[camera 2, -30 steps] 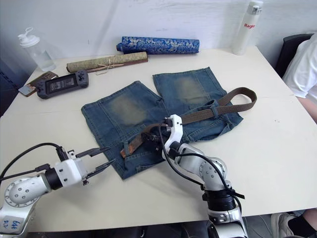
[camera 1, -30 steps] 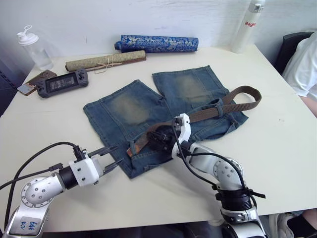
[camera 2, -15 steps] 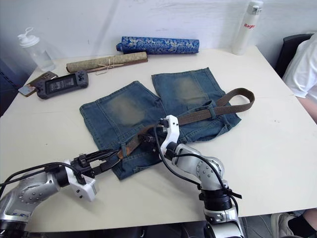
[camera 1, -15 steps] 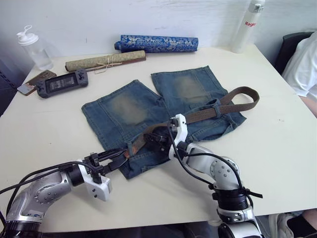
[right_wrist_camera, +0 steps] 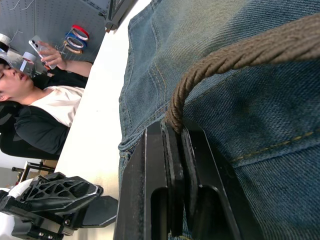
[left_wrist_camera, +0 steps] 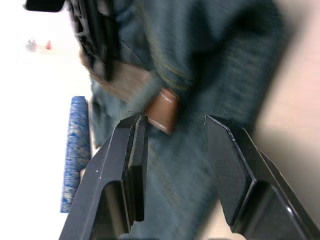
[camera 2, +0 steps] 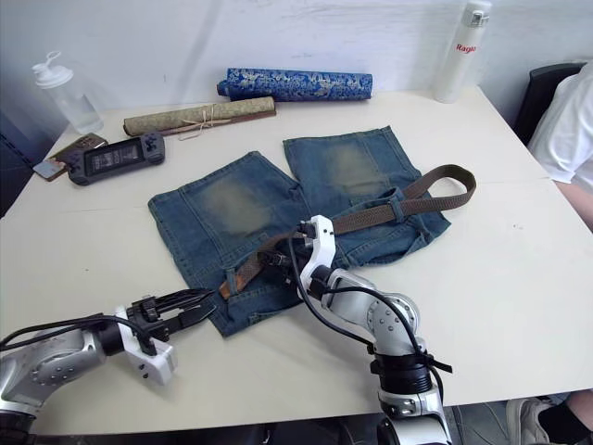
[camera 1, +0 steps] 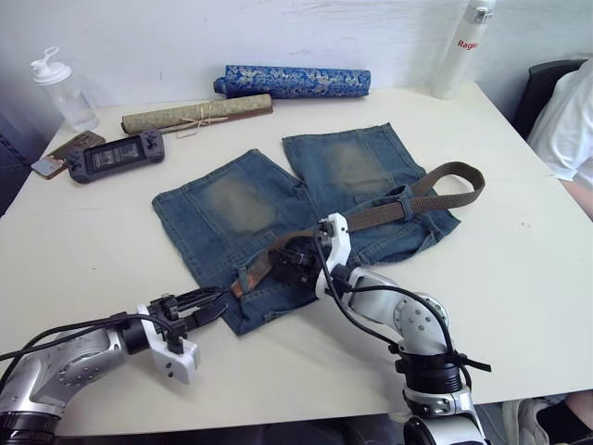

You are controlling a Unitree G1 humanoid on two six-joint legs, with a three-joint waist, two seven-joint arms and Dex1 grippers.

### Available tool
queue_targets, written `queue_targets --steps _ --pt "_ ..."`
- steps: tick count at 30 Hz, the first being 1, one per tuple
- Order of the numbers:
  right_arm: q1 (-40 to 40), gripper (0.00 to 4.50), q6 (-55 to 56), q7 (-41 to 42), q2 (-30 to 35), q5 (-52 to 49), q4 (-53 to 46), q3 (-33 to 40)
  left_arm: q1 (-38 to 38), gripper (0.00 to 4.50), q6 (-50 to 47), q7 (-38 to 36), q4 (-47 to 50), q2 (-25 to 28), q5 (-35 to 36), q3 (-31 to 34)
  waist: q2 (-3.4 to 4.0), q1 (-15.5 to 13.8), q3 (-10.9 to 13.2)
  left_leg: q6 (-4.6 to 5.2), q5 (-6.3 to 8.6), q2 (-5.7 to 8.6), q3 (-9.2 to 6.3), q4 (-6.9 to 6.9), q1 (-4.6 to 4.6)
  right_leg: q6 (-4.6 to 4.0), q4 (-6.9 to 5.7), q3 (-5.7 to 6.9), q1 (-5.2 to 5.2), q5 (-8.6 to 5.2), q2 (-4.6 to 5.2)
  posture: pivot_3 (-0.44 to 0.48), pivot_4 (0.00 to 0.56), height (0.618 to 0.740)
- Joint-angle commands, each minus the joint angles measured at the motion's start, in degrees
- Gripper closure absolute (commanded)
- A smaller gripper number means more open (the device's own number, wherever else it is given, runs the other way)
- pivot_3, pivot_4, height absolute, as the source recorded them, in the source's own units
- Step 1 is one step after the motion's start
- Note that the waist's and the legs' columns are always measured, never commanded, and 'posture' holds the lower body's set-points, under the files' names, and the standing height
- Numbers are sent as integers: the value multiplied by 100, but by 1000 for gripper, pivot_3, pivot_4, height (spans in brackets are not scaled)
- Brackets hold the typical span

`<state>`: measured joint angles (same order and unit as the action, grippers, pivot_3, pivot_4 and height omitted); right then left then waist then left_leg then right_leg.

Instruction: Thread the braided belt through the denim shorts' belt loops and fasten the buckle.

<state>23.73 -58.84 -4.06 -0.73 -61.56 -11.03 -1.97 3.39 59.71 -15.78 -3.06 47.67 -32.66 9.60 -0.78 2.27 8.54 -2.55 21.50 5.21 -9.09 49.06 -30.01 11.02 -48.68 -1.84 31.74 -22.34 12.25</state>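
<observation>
The denim shorts (camera 1: pixel 243 206) lie flat mid-table, waistband toward me. The braided belt (camera 1: pixel 382 212) runs along the waistband, passes under a belt loop (camera 1: pixel 405 196) and curls back at the far right. Its reddish-brown tip (left_wrist_camera: pixel 162 110) rests on the denim near the shorts' near left corner. My right gripper (camera 1: pixel 295 262) is shut on the belt (right_wrist_camera: pixel 225 57) a little behind that tip. My left gripper (camera 1: pixel 209 303) is open just short of the shorts' near left corner, its fingers (left_wrist_camera: pixel 127 150) pointing at the tip. The buckle is hidden.
At the back lie a blue patterned roll (camera 1: pixel 292 81) and a tan rolled mat (camera 1: pixel 197 114). A game console (camera 1: pixel 116 155), a phone (camera 1: pixel 60 153) and a clear bottle (camera 1: pixel 60 88) sit back left. A white bottle (camera 1: pixel 460 46) stands back right, a person (camera 1: pixel 567 120) beside the table.
My left wrist has rolled over and the left gripper now sits lower, closer to the shorts' near left corner. The right gripper has shifted slightly left, still holding the belt.
</observation>
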Motion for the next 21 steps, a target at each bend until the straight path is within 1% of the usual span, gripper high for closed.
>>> queue_targets --steps 1,12,21 --pt "-86 4500 -240 31 -122 -6 33 -96 52 2432 119 162 -74 148 143 12 0 1 0 0 0 0 0 0 0 0 0 0 0 0 0 0 150 637" --pt "-92 4500 -297 16 -217 45 30 -91 -470 2432 -134 437 44 -49 -355 -363 -1 47 -1 0 0 0 -1 -2 1 1 -3 0 0 -1 -2 0 150 637" --pt "-106 4500 -359 6 -245 56 2 -48 -452 2432 -208 527 131 9 -336 -482 -1 80 -1 0 0 0 -5 -4 1 1 -4 1 0 -2 -2 0 150 637"
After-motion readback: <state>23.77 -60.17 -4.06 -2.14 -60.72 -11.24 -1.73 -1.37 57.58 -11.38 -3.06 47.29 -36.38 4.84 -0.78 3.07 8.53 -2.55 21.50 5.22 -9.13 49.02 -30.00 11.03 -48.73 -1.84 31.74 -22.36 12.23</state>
